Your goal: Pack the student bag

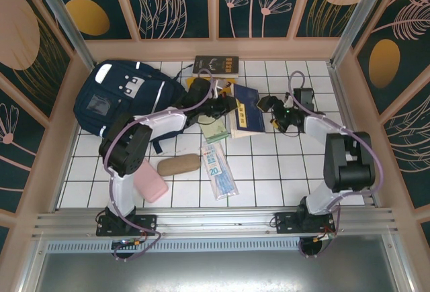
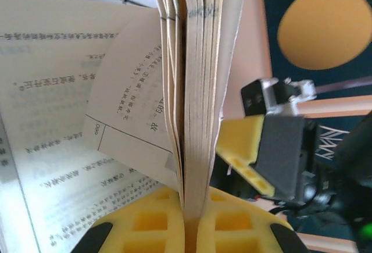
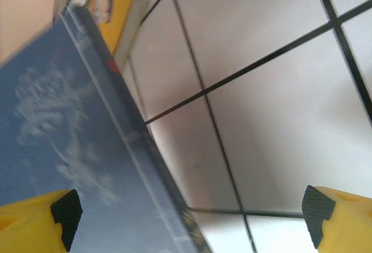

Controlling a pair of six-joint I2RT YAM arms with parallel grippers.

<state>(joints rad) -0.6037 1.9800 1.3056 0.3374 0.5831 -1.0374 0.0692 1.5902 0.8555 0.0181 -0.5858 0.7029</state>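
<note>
Left wrist view — book gripped by part of its pages
The left gripper [image 2: 189, 230] is clamped on a sheaf of the book [image 2: 197, 90], other leaves fanning loose; beyond, the right gripper [image 3: 189, 221] gapes wide, empty. A lift may tear pages or drop it — the backpack [image 1: 124, 94] lies close by, to the left on the table [image 1: 269, 171].

My left arm [image 1: 134, 148] and right arm [image 1: 346, 161] are white links between blocky black joint housings. Each stands on a black base at the lower edge of the frame, with a lilac cable [image 1: 293, 78] looping along it. My jaws are yellow, their fingers [image 2: 151, 221] moulded with square hollows and ending in black pads [image 3: 65, 213], and a small green light [image 1: 287, 112] glows by my right wrist.
</note>
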